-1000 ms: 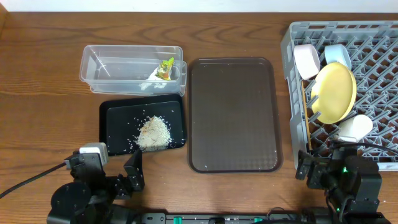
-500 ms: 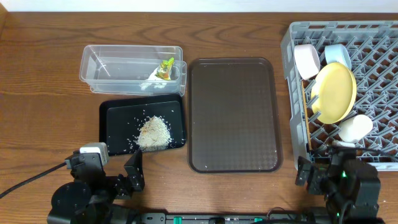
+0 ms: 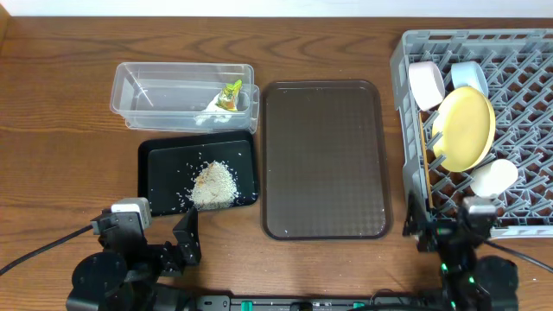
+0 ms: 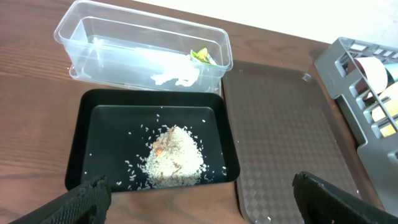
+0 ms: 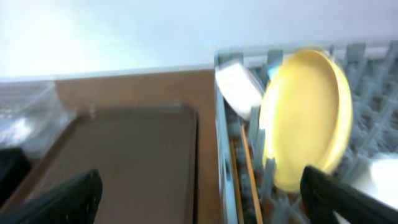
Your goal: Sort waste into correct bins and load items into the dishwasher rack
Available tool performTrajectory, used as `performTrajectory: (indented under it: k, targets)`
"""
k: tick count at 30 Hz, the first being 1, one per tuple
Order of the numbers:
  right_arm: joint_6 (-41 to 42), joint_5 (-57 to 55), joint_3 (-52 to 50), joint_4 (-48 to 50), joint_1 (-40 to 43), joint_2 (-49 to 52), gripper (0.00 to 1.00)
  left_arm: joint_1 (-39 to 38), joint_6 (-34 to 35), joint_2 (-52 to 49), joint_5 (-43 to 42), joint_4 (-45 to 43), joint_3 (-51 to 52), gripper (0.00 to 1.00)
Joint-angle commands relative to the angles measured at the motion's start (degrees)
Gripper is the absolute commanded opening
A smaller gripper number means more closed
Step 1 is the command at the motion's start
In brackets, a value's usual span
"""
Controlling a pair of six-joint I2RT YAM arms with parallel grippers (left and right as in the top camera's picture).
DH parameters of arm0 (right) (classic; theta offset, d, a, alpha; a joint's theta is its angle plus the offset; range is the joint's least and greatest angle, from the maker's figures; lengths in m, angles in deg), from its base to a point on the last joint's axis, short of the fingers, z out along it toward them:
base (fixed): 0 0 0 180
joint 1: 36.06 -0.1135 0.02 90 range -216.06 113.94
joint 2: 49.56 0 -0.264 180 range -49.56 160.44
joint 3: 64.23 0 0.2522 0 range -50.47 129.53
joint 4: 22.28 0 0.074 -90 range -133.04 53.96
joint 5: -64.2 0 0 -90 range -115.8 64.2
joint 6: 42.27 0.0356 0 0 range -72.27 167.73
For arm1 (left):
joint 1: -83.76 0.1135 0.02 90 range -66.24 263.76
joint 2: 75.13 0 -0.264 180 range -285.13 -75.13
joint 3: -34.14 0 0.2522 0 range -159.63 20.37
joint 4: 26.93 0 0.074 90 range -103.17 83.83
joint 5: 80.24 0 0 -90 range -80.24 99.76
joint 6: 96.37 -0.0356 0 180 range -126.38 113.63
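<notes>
The white rice [image 3: 213,184] lies heaped in the black tray [image 3: 155,164]; it also shows in the left wrist view [image 4: 175,157]. The green-and-orange wrapper [image 3: 230,95] sits in the clear tub [image 3: 138,91]. The grey rack [image 3: 518,60] at right holds the yellow plate [image 3: 467,128], light-blue bowl [image 3: 471,76], pinkish-white bowl [image 3: 425,84], white cup [image 3: 492,178] and chopsticks [image 3: 422,164]. My left gripper [image 4: 200,198] is open and empty, just in front of the black tray. My right gripper [image 5: 205,194] is open and empty at the rack's front left corner.
A large brown serving tray [image 3: 324,160] lies between the black tray and the rack. The clear tub also holds crumpled white paper [image 4: 176,77]. The table's front edge runs just behind both arms.
My right arm has moved its gripper a little up and forward, toward the rack. The left arm has not moved.
</notes>
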Motion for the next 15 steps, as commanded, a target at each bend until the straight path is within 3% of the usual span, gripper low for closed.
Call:
performTrajectory:
  k: [1, 6, 15]
  targets:
    - [-1.29, -0.59, -8.26, 12.46, -0.46, -0.39, 0.99, -0.28, -0.74, 0.09, -0.09, -0.02, 0.2, 0.95]
    - [-1.55, -0.55, -18.51, 29.35, -0.48, -0.42, 0.99, -0.28, -0.74, 0.09, -0.09, -0.02, 0.2, 0.95]
    - [-1.38, 0.94, -18.25, 24.26, -0.48, -0.42, 0.99, -0.28, -0.74, 0.09, -0.09, -0.02, 0.2, 0.95]
